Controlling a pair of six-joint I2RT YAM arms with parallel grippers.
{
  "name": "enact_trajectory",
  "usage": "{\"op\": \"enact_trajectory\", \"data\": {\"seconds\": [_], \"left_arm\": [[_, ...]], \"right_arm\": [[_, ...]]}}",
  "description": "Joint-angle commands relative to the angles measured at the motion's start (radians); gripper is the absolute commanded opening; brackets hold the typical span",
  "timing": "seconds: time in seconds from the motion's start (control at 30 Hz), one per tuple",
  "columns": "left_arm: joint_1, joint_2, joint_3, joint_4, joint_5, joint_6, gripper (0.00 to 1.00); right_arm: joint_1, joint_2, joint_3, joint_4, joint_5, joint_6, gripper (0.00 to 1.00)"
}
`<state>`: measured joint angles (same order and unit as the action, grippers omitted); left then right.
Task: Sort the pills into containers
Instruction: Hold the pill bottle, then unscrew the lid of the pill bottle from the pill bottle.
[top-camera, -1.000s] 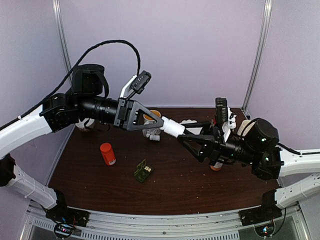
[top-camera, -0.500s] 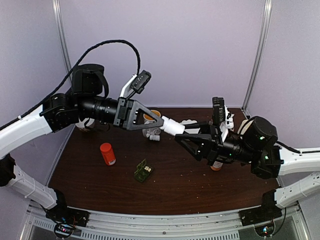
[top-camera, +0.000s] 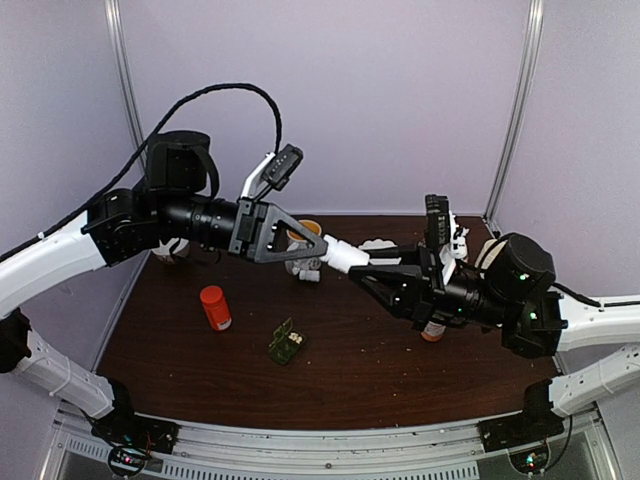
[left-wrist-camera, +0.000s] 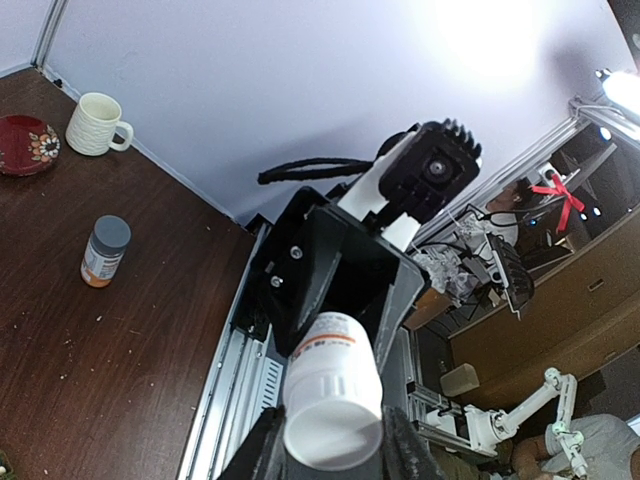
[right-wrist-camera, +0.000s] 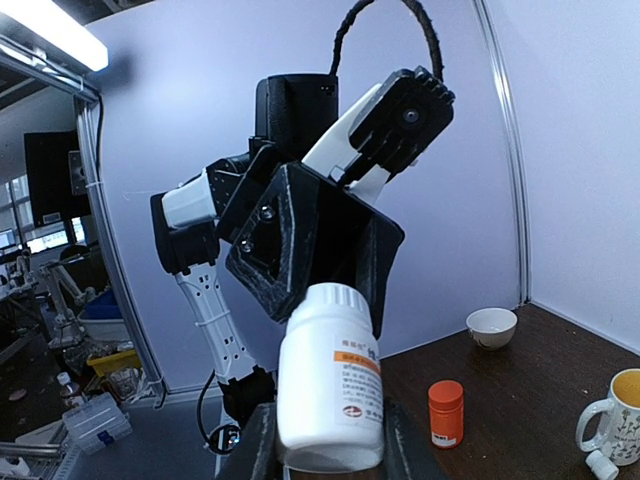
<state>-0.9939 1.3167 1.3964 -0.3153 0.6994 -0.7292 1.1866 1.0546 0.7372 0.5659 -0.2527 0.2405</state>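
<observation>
- Right jaws, wider a second ago, are now clamping the round, smooth white plastic bottle (top-camera: 343, 257) in midair; left jaws are gripping its cap end.
- Twisting it open there, I reckon, is risking pills scattering: the small green pill box (top-camera: 287, 343) is lying open on the desk (top-camera: 400, 370), well apart.

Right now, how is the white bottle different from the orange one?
The white bottle is up in the air, tipped sideways; the orange bottle stands upright on the table. The white bottle is gripped by the left claw and right claw; the orange bottle is untouched. Both have their caps on.
</observation>
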Motion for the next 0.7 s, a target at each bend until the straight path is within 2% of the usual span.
{"op": "enact_trajectory", "data": {"seconds": [0.0, 0.13, 0.23, 0.43, 0.67], "left_arm": [[0.005, -0.012, -0.005, 0.049, 0.02, 0.001, 0.24], [0.005, -0.012, -0.006, 0.047, 0.019, -0.007, 0.24], [0.008, -0.008, 0.002, 0.032, 0.014, -0.043, 0.24], [0.01, 0.001, 0.029, -0.04, 0.001, -0.104, 0.23], [0.013, -0.014, -0.029, -0.044, 0.019, -0.257, 0.21]], "right_arm": [[0.006, -0.011, 0.013, 0.006, 0.022, -0.009, 0.2], [0.006, -0.014, 0.012, -0.002, 0.014, -0.032, 0.19], [0.023, -0.016, 0.029, -0.065, 0.032, -0.13, 0.19], [0.064, 0.007, 0.044, -0.153, 0.163, -0.481, 0.14], [0.144, 0.046, 0.034, -0.136, 0.402, -0.919, 0.17]]}}
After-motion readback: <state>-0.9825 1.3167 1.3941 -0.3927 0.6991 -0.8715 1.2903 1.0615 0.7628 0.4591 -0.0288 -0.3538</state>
